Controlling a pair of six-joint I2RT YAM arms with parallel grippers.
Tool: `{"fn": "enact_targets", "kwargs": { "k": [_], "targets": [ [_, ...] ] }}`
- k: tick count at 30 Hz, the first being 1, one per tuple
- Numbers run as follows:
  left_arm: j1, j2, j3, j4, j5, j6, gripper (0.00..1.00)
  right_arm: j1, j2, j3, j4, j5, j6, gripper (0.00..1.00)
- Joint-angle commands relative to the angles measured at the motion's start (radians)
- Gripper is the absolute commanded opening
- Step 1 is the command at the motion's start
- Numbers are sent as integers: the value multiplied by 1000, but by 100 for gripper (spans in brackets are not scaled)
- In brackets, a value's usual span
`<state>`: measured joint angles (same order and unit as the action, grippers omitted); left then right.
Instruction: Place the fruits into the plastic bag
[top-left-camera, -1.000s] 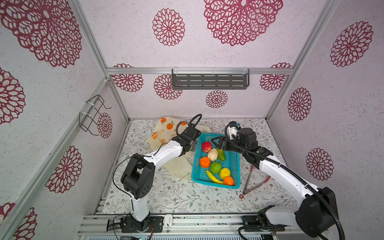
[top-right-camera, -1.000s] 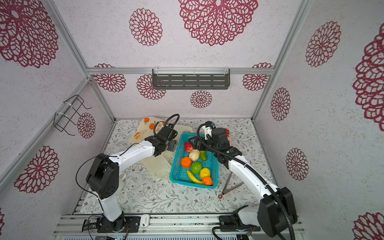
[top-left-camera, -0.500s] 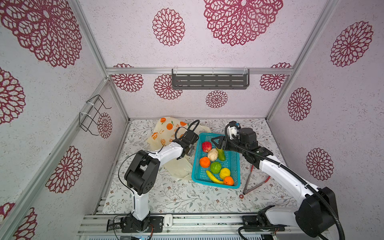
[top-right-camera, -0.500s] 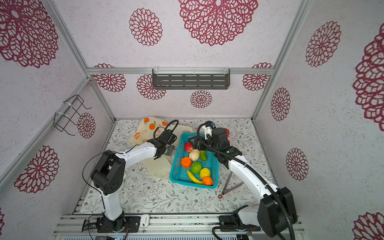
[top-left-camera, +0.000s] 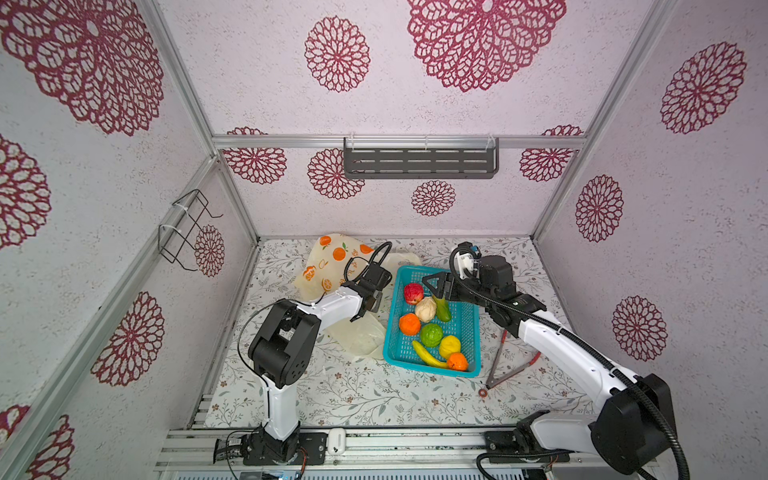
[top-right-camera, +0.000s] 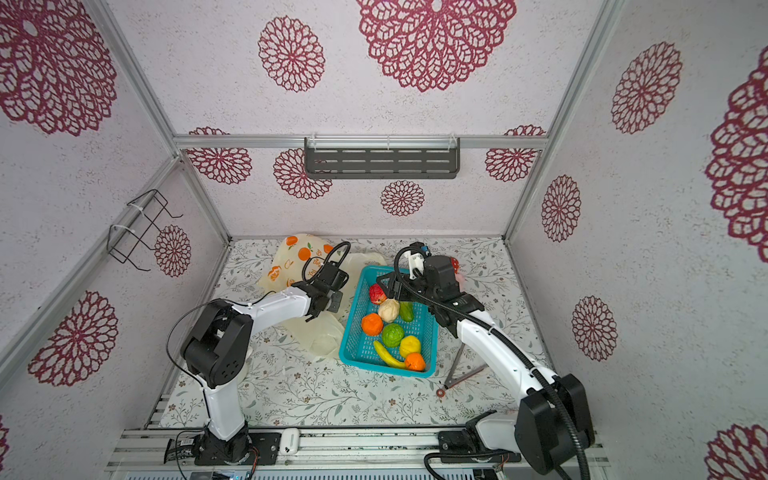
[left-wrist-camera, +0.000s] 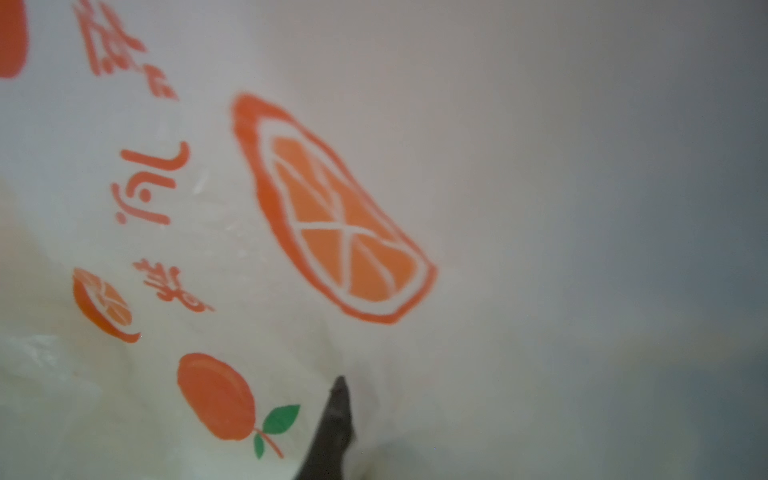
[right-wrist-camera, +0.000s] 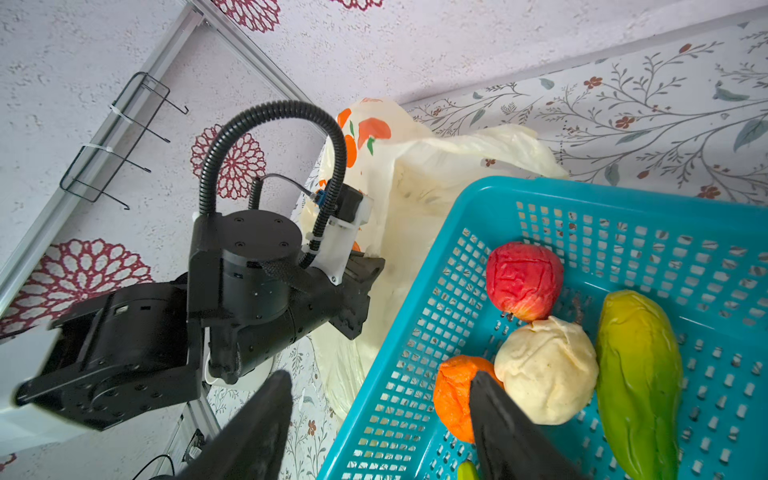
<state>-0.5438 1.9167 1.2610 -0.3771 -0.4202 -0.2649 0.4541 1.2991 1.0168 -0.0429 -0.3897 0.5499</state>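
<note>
The plastic bag (top-left-camera: 332, 257) lies crumpled at the back left, cream with orange prints, and it fills the left wrist view (left-wrist-camera: 332, 224). My left gripper (top-left-camera: 371, 302) is pressed into the bag beside the basket and is shut on its film; only one dark fingertip (left-wrist-camera: 338, 411) shows. The fruits sit in the teal basket: red apple (top-left-camera: 413, 294), beige round one (top-left-camera: 426, 308), green oblong (top-left-camera: 442, 309), orange (top-left-camera: 409, 324), green ball (top-left-camera: 431, 334), lemon (top-left-camera: 450, 346), banana (top-left-camera: 428, 355), a second orange (top-left-camera: 457, 361). My right gripper (right-wrist-camera: 376, 415) hangs open and empty over the basket's far left rim.
The teal basket (top-left-camera: 430, 370) stands mid-table against the bag's right side. Metal tongs (top-left-camera: 498, 365) lie on the mat to its right. A red plush (top-right-camera: 455, 264) peeks out behind the right wrist. A grey shelf (top-left-camera: 419, 162) hangs on the back wall, a wire rack (top-left-camera: 187, 230) on the left wall.
My left gripper has closed on the bag film, after the left arm shifted a little left and down onto the bag. The right arm and the fruits have stayed put.
</note>
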Motion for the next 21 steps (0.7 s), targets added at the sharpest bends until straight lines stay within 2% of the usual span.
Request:
{"fn": "enact_targets", "kwargs": {
  "k": [1, 7, 11, 16, 21],
  "targets": [
    [38, -85, -29, 64, 114, -39, 0, -3, -30, 10, 21, -2, -14, 70],
    [106, -254, 20, -55, 378, -138, 0, -4, -35, 12, -17, 7, -34, 70],
    [149, -374, 32, -129, 481, -195, 0, -2, -41, 5, -41, -1, -42, 70],
    [159, -516, 7, -177, 473, -181, 0, 15, -20, 4, -82, -29, -54, 70],
    [228, -563, 1, -242, 456, -217, 0, 89, 51, 41, -172, 0, -99, 69]
  ]
}}
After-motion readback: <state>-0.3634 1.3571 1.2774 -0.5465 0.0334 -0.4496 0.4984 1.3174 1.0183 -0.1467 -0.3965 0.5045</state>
